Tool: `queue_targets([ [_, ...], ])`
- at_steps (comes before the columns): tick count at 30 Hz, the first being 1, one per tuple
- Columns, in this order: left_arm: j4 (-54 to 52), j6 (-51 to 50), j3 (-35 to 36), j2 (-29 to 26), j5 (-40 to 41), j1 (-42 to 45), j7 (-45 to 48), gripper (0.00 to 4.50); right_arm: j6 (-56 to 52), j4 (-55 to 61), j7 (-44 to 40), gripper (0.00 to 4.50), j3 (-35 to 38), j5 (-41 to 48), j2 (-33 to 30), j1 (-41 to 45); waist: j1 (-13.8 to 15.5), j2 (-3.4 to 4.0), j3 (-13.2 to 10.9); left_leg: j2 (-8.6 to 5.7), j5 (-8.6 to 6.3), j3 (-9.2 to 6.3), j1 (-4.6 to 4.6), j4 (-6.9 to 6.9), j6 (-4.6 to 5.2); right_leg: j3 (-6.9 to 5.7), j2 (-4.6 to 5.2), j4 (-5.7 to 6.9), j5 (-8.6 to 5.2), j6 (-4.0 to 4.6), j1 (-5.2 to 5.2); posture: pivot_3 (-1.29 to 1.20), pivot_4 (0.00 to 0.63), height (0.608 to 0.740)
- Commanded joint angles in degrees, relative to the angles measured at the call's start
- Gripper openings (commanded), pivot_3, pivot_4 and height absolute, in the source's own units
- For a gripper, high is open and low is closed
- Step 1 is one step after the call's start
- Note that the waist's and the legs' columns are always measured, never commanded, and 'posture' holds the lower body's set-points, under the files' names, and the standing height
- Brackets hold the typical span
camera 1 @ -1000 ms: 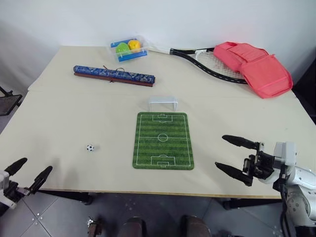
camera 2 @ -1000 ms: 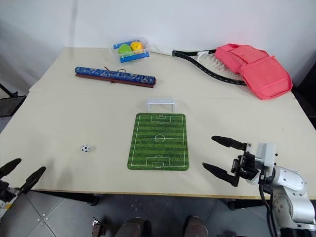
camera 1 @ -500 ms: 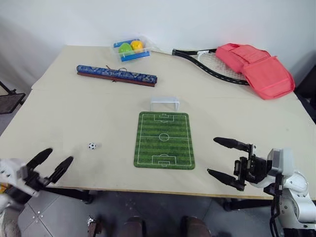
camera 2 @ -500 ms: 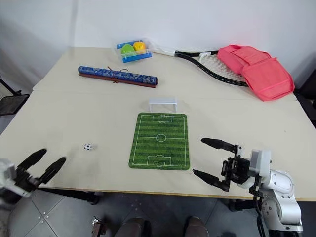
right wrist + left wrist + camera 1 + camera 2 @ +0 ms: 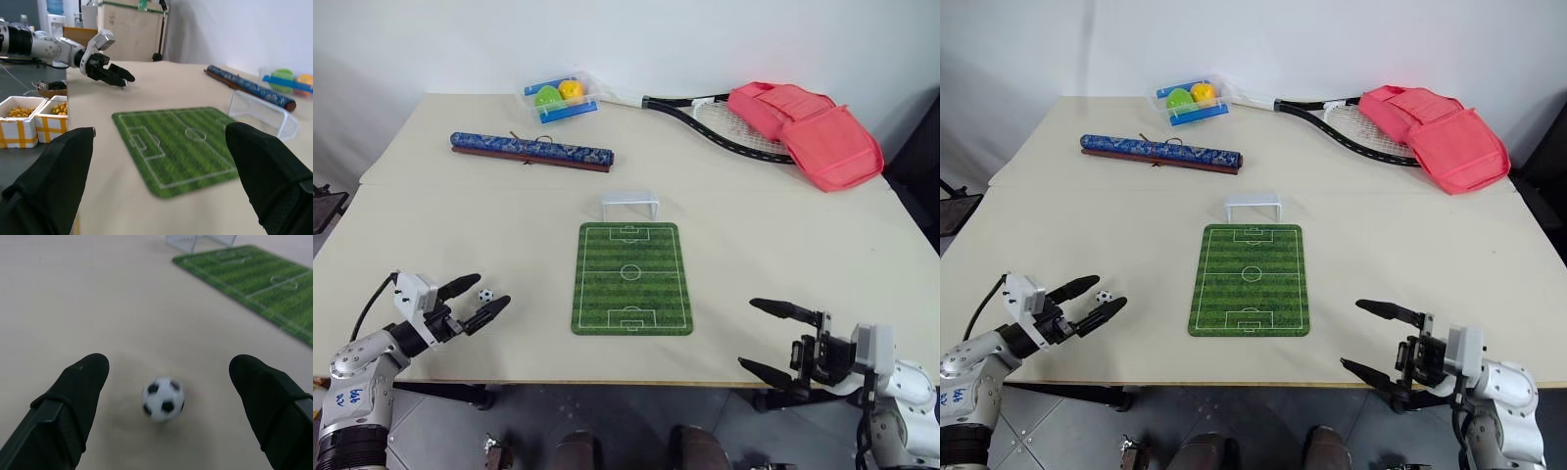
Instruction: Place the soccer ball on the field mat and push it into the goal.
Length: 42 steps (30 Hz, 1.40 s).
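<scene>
Left gripper [image 5: 475, 301] now straddling soccer ball [image 5: 486, 295]; field mat [image 5: 631, 277] lengthwise toward goal [image 5: 628, 206]

Soccer ball [image 5: 163, 399] white with black patches; field mat [image 5: 631, 278] green-striped, white lines; goal [image 5: 628, 206] white (netting apparently pale); bag [image 5: 808, 133] red-pink.

Beige table [image 5: 460, 225] stood against a plain white wall [image 5: 705, 39]; grey tiled floor [image 5: 440, 431] lay beneath. A wooden cabinet [image 5: 129, 32] stood beyond the table's left end.
</scene>
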State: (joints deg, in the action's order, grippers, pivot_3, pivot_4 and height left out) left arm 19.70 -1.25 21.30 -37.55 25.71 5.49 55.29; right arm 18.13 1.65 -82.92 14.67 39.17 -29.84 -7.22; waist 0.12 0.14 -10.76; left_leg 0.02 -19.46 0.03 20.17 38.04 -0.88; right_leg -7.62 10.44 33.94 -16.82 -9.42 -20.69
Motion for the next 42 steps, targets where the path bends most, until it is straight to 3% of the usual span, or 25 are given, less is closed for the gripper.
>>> queue_targets([
  [1, 1.07, 1.75, -0.36, -0.39, -0.68, 0.86, 1.19, 4.29, 2.26, 0.24, -1.09, 4.50, 1.94, 1.30, 0.54, -1.40, 0.01, 0.00, 0.00, 0.00, 0.00, 0.00, 0.00, 0.00, 0.00, 0.01, 0.00, 0.00, 0.00, 0.00, 0.00, 0.00, 0.150, 0.740],
  [5, 2.30, 2.74, -1.53, 0.53, -1.51, 2.07, 1.13, 3.27, 2.81, 0.47, -1.04, 4.50, 1.80, 1.38, 0.67, -2.21, 0.03, 0.00, 0.00, 0.01, 0.00, 0.01, -0.02, 0.02, 0.00, 0.04, 0.00, 0.02, 0.01, 0.00, 0.01, 0.00, 0.150, 0.740],
  [12, 5.04, 4.18, -3.09, 1.20, -3.15, 3.61, 0.35, 0.96, 2.68, 1.34, 0.10, 4.50, 1.58, 1.13, 0.65, -2.62, 0.22, 0.05, 0.02, 0.01, 0.00, 0.03, -0.06, 0.02, 0.00, 0.05, 0.00, 0.04, 0.01, 0.00, 0.03, 0.00, 0.150, 0.740],
  [13, 5.11, 4.22, -3.08, 1.18, -3.15, 3.59, 0.44, 0.85, 2.61, 1.49, 0.36, 4.50, 1.55, 1.07, 0.64, -2.57, 0.24, 0.05, 0.02, 0.01, 0.00, 0.03, -0.07, 0.01, 0.00, 0.05, 0.00, 0.04, 0.01, 0.00, 0.03, 0.00, 0.150, 0.740],
  [20, -4.22, -0.50, -4.52, 0.29, 2.53, 7.62, 6.91, 0.85, 1.20, 3.76, 4.38, 4.50, 2.55, 0.22, -0.82, -1.91, 0.97, 0.04, 0.00, 0.01, 0.00, 0.04, -0.04, 0.02, 0.00, 0.06, 0.00, 0.04, 0.01, 0.00, 0.00, 0.00, 0.150, 0.740],
  [25, -14.58, -5.16, -14.39, -0.77, 0.29, 15.21, 11.84, 0.85, 0.09, 3.94, 6.28, 4.50, 4.71, -0.03, -3.22, -2.27, 1.65, 0.04, 0.00, -0.02, 0.00, 0.01, 0.05, 0.16, 0.01, 0.05, 0.01, -0.04, 0.13, -0.02, 0.03, 0.00, 0.150, 0.740],
  [28, -17.92, -10.25, -25.37, 2.47, -3.16, 22.79, 13.69, 0.85, -0.36, 3.46, 6.77, 4.50, 7.31, 0.17, -5.34, -3.04, 1.69, 0.12, -0.02, -0.05, 0.00, 0.07, 0.04, 0.12, 0.03, 0.07, 0.01, -0.06, 0.14, -0.03, 0.02, 0.00, 0.150, 0.740],
  [31, -15.11, -12.69, -34.45, 9.35, -7.36, 28.03, 12.77, 0.85, -0.47, 2.60, 7.11, 4.50, 9.62, 0.20, -6.70, -3.57, 1.54, 0.12, -0.02, -0.08, 0.01, 0.14, 0.06, 0.14, 0.09, 0.11, 0.01, -0.12, 0.18, -0.09, 0.05, 0.00, 0.150, 0.740],
  [34, -11.65, -10.33, -38.33, 12.27, -11.78, 29.07, 11.93, 0.85, -1.13, 3.82, 7.05, 4.50, 11.02, 0.68, -7.14, -5.18, 0.90, 0.11, -0.03, -0.04, 0.01, 0.24, 0.04, 0.10, 0.10, 0.16, -0.03, -0.15, 0.18, -0.10, 0.02, 0.00, 0.150, 0.740],
  [42, -7.06, -6.37, -40.87, 14.92, -18.29, 28.44, 7.40, 0.85, -2.68, 11.86, 11.55, 4.50, 13.35, 0.55, -6.20, -11.15, 1.47, 0.09, -0.06, -0.01, 0.03, 0.36, 0.03, 0.16, 0.14, 0.33, -0.04, -0.19, 0.21, -0.12, -0.01, 0.00, 0.150, 0.740],
])
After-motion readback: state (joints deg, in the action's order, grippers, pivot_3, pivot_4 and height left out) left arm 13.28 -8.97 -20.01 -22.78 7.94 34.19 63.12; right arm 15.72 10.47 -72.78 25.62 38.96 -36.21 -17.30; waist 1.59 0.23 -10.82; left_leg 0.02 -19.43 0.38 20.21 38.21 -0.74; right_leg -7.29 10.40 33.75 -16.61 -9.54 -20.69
